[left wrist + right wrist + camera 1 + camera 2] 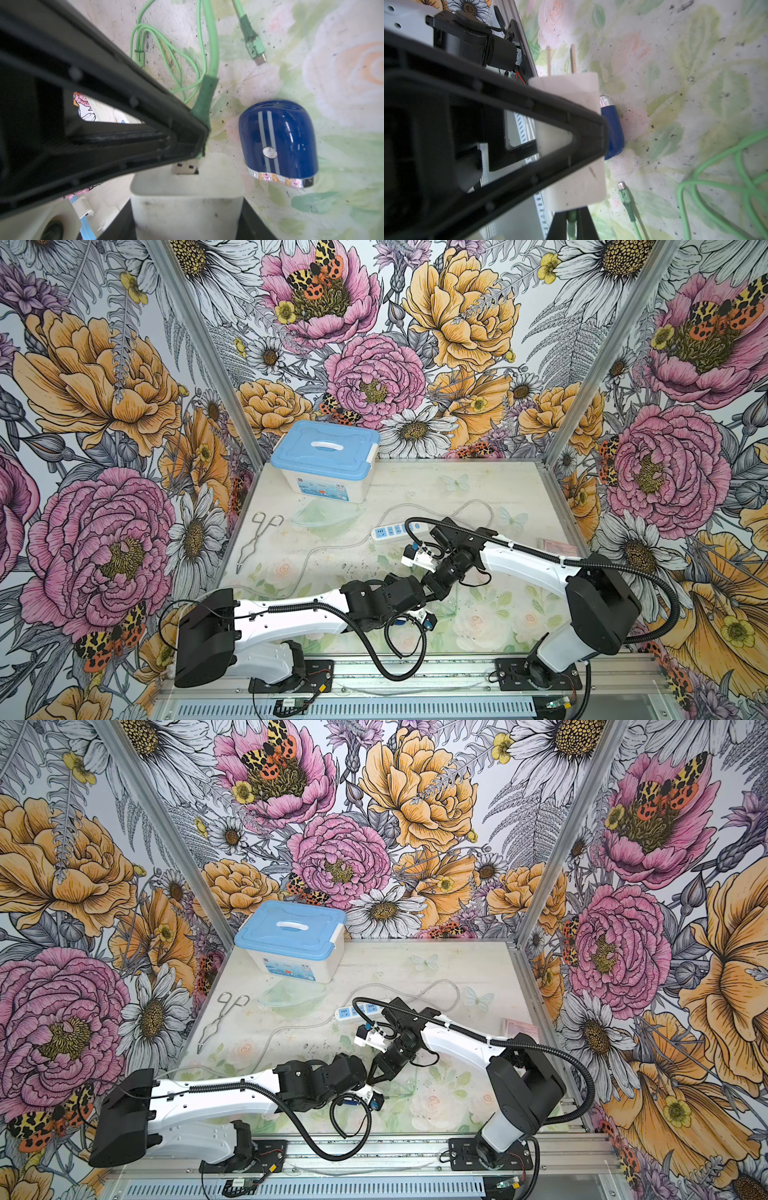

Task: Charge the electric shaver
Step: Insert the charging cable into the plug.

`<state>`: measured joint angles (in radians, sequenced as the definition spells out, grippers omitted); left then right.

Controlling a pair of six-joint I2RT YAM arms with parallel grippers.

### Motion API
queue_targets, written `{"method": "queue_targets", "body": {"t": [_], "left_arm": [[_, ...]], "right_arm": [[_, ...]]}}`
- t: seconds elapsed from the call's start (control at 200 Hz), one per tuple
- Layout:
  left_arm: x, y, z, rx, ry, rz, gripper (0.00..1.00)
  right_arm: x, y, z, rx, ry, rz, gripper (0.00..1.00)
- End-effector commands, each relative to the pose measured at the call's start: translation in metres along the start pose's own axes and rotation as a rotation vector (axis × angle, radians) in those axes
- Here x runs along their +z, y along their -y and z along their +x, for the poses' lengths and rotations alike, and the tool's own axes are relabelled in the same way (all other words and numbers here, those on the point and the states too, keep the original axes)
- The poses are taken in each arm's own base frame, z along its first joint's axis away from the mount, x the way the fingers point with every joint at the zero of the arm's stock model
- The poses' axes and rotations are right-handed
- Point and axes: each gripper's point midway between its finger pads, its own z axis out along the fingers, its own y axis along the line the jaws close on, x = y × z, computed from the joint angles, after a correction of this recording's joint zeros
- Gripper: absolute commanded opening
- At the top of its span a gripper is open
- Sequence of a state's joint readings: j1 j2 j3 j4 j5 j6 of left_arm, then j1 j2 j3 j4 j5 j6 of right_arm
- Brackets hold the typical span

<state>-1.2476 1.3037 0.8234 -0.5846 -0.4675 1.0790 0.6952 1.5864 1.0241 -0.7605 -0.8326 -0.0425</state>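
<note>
The electric shaver [280, 141], dark blue with pale stripes and a silver head, lies on the table beside both grippers. In the right wrist view, only a strip of the shaver [612, 128] shows behind the adapter. My left gripper [187, 216] is shut on the white charger adapter [187, 193]. My right gripper [572, 218] is shut on the green cable's grip just behind its USB plug [185, 167]. The plug's tip sits at the adapter's port, most of its metal showing. The cable's small free end [256, 52] lies loose nearby. In both top views the two grippers meet near the table's front middle [428, 593].
A white power strip [392, 532] with blue sockets lies just behind the right wrist. A blue-lidded box [326, 458] stands at the back left, with metal tongs [259, 539] in front of it. A pink packet [559, 547] lies at the right edge.
</note>
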Motion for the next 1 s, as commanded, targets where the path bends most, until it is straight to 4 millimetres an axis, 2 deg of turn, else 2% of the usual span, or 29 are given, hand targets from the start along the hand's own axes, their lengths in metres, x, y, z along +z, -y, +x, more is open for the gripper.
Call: {"method": "queue_targets", "body": {"t": [0.0, 0.34, 0.606, 0.796, 0.821, 0.886, 0.996], "left_arm": [[-0.019, -0.026, -0.041, -0.032, 0.209, -0.073, 0.0], [-0.017, -0.026, -0.031, -0.05, 0.198, -0.085, 0.0], [-0.023, -0.019, -0.037, -0.016, 0.227, -0.08, 0.0], [-0.031, -0.005, -0.057, -0.001, 0.295, -0.04, 0.0], [-0.036, 0.001, -0.067, 0.019, 0.323, -0.031, 0.0], [-0.038, 0.008, -0.076, 0.028, 0.348, -0.013, 0.0], [-0.039, 0.018, -0.082, 0.045, 0.366, 0.008, 0.0]], "right_arm": [[-0.009, -0.002, -0.057, -0.168, 0.161, 0.026, 0.0], [-0.005, -0.003, -0.047, -0.152, 0.142, 0.023, 0.0], [-0.008, -0.001, -0.048, -0.163, 0.134, 0.044, 0.0], [-0.013, 0.0, -0.058, -0.191, 0.141, 0.057, 0.0], [-0.015, 0.0, -0.06, -0.195, 0.145, 0.061, 0.0], [-0.018, 0.001, -0.067, -0.208, 0.156, 0.067, 0.0], [-0.022, 0.001, -0.072, -0.23, 0.152, 0.073, 0.0]]}}
